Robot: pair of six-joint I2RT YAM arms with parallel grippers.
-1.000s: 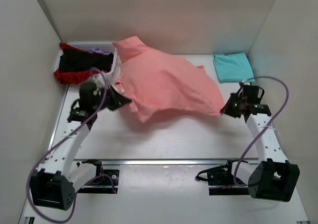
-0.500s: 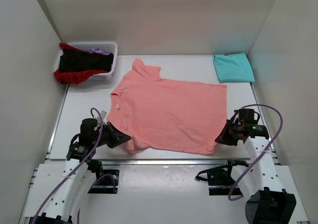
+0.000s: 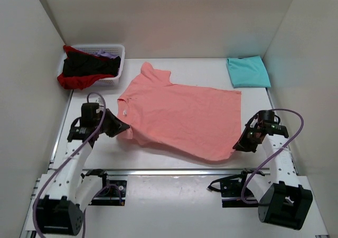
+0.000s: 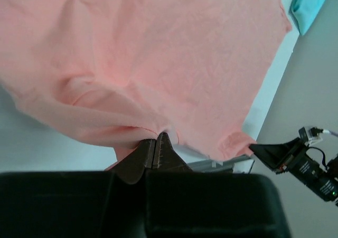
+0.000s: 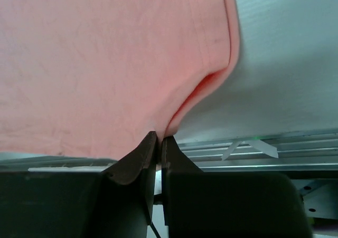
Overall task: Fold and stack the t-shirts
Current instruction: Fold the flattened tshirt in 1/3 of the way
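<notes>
Salmon-pink t-shirt from above: spread almost flat over the middle of the white bench, collar toward the left, hem toward the right. Pinched at the near-left sleeve by the left pincer and at the near hem corner by the right pincer, both pressed together on the cloth. Probably gripped at two ends like this to pull it taut and lay it down without wrinkles before folding. Folded turquoise t-shirt at the far right corner, well apart, likely the start of the stack. Black t-shirt, red t-shirt and a bit of lilac t-shirt heaped in the white basket at the far left, not yet folded.

From the left wrist: left pincer closed on a bunched fold of the pink cloth, raised a little off the bench. Right pincer visible far across, at the opposite edge of the shirt.

From the right wrist: right pincer closed on the hem edge, the cloth rising slightly toward the tips. Metal rail of the bench's near edge just below.

Smooth white bench, plain pale walls on three sides, soft even light.
</notes>
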